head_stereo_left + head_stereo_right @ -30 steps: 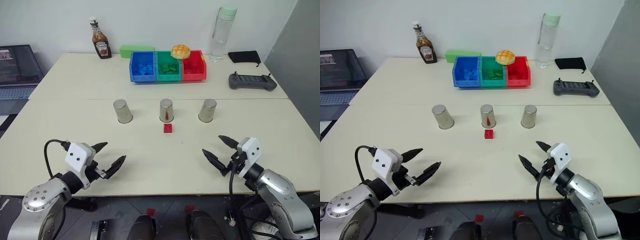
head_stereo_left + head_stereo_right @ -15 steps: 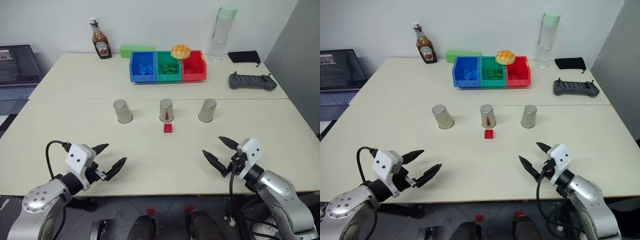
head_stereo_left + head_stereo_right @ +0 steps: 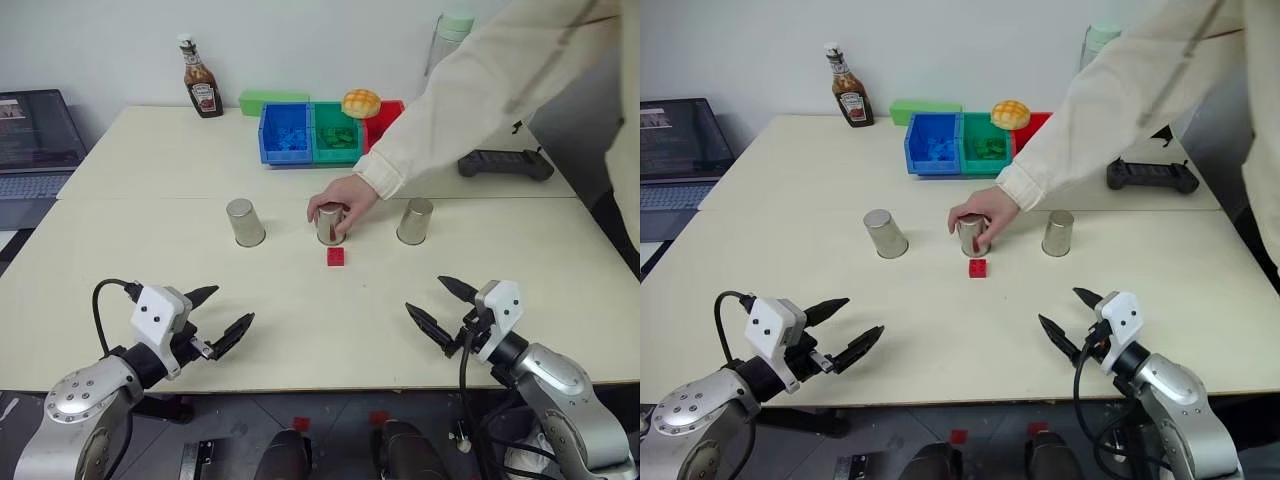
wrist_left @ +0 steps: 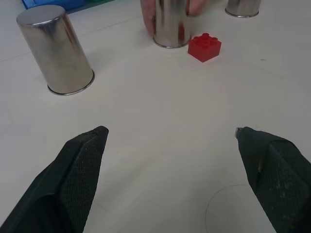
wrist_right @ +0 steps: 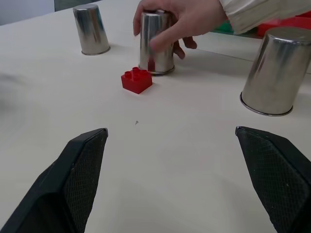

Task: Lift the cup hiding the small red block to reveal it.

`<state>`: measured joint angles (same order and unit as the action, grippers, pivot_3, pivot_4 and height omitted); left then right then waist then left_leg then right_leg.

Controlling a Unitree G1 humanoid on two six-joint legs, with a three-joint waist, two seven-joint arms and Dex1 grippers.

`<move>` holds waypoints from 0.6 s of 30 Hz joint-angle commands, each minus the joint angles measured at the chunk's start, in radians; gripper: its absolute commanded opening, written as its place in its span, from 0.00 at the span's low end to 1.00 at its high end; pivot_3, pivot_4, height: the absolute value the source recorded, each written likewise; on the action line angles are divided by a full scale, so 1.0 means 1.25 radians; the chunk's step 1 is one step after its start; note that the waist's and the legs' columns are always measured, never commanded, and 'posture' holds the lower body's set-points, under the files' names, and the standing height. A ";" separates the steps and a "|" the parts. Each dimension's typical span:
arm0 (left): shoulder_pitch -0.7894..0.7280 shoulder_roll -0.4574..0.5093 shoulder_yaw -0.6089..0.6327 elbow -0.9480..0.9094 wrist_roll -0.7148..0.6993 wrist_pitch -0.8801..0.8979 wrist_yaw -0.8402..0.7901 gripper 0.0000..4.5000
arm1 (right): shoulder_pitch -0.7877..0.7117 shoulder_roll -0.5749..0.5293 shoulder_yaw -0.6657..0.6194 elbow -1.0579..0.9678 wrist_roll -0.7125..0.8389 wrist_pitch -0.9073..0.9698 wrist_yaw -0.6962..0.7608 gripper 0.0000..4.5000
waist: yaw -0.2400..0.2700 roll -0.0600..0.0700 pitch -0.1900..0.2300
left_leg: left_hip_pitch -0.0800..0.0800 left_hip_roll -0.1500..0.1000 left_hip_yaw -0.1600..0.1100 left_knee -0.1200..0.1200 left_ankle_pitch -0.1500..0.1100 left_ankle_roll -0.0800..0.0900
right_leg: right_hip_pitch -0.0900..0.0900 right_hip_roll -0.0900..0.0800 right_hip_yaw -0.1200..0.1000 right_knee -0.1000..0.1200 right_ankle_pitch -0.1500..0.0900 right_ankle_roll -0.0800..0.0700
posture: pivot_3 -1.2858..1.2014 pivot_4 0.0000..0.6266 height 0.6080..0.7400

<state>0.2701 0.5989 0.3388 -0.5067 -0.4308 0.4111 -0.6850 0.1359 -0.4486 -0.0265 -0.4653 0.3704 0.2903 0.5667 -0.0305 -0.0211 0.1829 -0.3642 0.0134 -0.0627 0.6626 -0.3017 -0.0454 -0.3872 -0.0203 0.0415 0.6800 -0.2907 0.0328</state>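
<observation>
3 silver cups stand upside down in a row across the table [image 3: 150, 190]. A person's hand [image 3: 340, 203] reaches in from the right and wraps around the middle cup [image 3: 330, 226], which rests on the table. The red block [image 3: 336, 256] lies uncovered just in front of this cup, a little apart from it. The left cup [image 3: 244, 221] and the right cup [image 3: 414, 220] stand free on each side. Near the front edge, the left gripper [image 3: 222, 318] and the right gripper [image 3: 437, 306] hover over the table, each with its fingers spread wide and holding nothing.
</observation>
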 commanded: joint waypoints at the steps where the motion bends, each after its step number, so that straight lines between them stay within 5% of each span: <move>1: -0.004 0.010 0.009 -0.025 -0.006 -0.007 0.002 1.00 | -0.006 -0.005 -0.013 -0.018 0.003 -0.012 0.006 1.00 | 0.000 0.000 0.000 | 0.000 0.000 0.000 0.000 0.000 0.000 | 0.000 0.000 0.000 0.000 0.000 0.000 | 0.52 0.24 1.00; 18: -0.019 0.020 0.002 -0.039 -0.010 0.013 0.011 1.00 | -0.002 -0.002 -0.008 -0.014 -0.001 -0.017 0.005 1.00 | 0.000 0.000 0.000 | 0.000 0.000 0.000 0.000 0.000 0.000 | 0.000 0.000 0.000 0.000 0.000 0.000 | 0.52 0.24 1.00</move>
<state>0.2556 0.6109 0.3372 -0.5098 -0.4312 0.4268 -0.6779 0.1326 -0.4499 -0.0261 -0.4653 0.3705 0.2904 0.5668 -0.0305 -0.0211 0.1829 -0.3642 0.0134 -0.0630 0.6626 -0.3017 -0.0454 -0.3872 -0.0202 0.0414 0.6800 -0.2907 0.0328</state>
